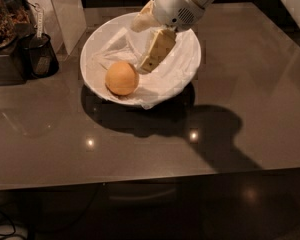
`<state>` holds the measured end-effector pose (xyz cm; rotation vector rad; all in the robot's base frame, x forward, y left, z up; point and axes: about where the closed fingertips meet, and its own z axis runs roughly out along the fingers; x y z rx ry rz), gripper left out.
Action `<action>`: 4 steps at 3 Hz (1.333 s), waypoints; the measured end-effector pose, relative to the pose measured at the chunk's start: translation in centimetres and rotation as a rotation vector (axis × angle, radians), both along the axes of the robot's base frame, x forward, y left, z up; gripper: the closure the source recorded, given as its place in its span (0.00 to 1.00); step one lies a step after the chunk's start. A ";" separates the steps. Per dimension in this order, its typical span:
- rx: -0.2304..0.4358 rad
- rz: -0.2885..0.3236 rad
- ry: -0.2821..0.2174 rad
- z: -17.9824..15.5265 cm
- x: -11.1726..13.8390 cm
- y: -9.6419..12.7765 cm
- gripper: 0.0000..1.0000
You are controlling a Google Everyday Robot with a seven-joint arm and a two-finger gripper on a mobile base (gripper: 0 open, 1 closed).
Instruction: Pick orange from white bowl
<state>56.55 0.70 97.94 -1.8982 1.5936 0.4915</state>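
Observation:
The orange (122, 78) lies in the front left part of the white bowl (95, 39), on the bowl's white cloth lining. My gripper (140, 49) reaches down into the bowl from the upper right, on a white arm. It is open and empty. One cream finger (157, 51) points down-left, and its tip hangs just right of the orange without touching it. The other finger (141, 22) is over the bowl's far side.
The bowl stands on a dark glossy table (230, 134). A black cup with a utensil (40, 56) and a dark container (2, 29) stand at the left edge. A white panel (65, 9) stands behind the bowl's left.

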 end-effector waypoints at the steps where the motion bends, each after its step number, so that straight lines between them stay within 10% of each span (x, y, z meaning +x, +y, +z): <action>1: 0.006 0.033 0.016 -1.6 1.1 1.6 0.20; 4: 0.017 0.102 0.052 -7.2 4.6 6.0 0.13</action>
